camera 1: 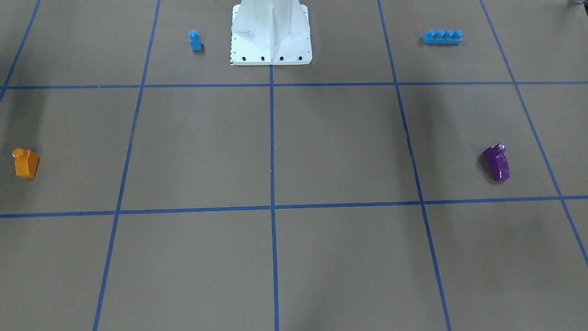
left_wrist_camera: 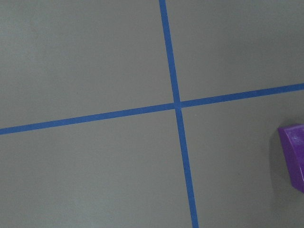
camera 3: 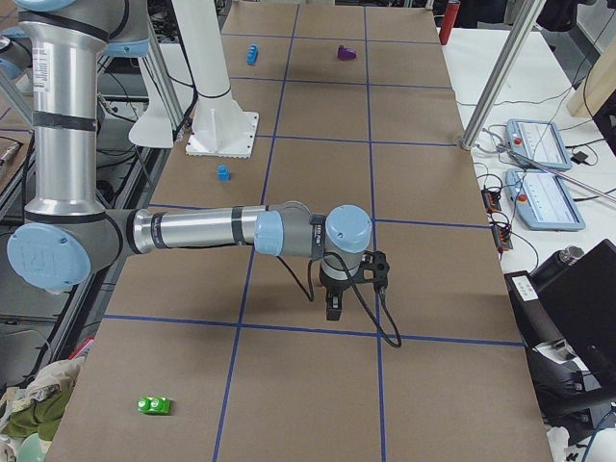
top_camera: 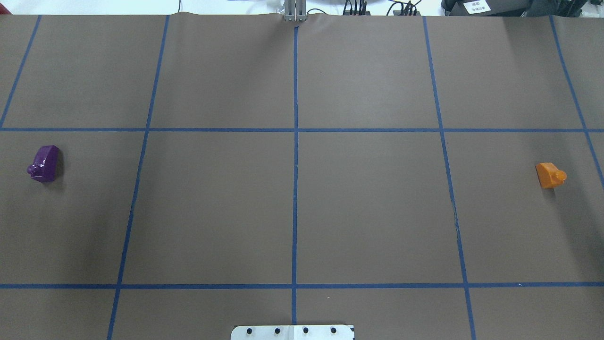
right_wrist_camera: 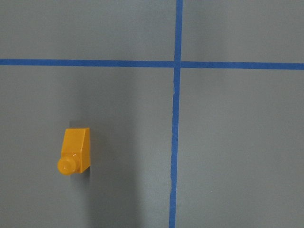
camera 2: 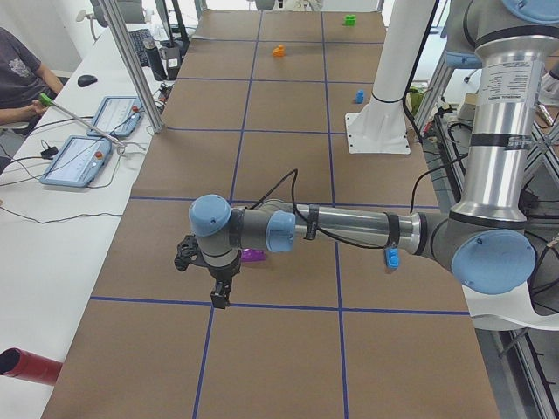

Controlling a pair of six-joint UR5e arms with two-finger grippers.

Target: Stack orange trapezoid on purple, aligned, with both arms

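Overhead exterior: orange trapezoid [top_camera: 549, 175] sits mid-right, the purple [top_camera: 45, 163] mid-left, well apart. Both look light, hard and glossy (probably slippery), so pinch the flat sides, not the slope. Left gripper [camera 2: 218, 288] and right gripper [camera 3: 334, 303] show only side-on, so I can't tell how open they are.

Five bricks in total:
- one small glossy orange plastic trapezoid brick [camera 1: 26, 163]
- one glossy purple plastic sloped brick [camera 1: 497, 162], just beside the left gripper [camera 2: 220, 295]
- one small blue plastic one-stud brick [camera 1: 195, 40]
- one long blue plastic four-stud brick [camera 1: 442, 36]
- one small green plastic brick [camera 3: 154, 405], well apart from the right gripper [camera 3: 334, 306]

Two grey-and-silver jointed arms: left arm [camera 2: 349, 229], right arm [camera 3: 192, 229]. Two black grippers, one per arm. One white metal pedestal base [camera 1: 271, 34]. Two flat grey teach pendants [camera 3: 539, 144].
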